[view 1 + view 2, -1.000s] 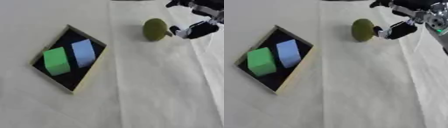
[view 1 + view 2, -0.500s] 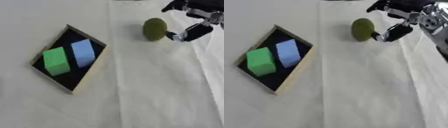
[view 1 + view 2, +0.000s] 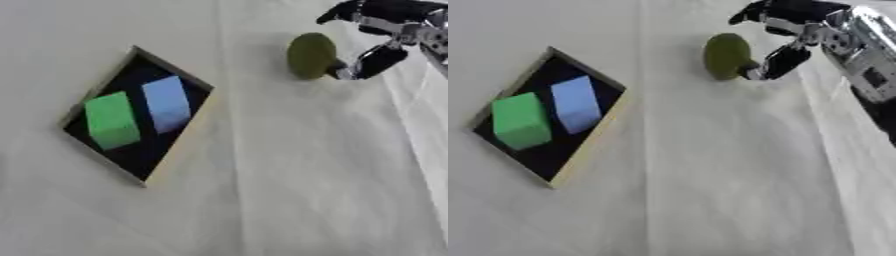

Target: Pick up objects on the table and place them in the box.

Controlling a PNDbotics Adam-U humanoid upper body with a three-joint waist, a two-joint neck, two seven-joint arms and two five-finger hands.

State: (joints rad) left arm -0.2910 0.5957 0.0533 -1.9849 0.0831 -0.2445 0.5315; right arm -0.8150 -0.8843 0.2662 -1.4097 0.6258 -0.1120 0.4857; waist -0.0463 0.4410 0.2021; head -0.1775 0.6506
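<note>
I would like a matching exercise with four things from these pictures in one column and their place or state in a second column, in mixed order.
Things:
1. green block
2. blue block
3. olive object
4. right hand

Places or states:
A. on the cloth, outside the box
B. reaching in from the upper right, fingers open beside the round thing
C. in the box, left one
D. in the box, right one

Pairs: 1-C, 2-D, 3-A, 4-B
</note>
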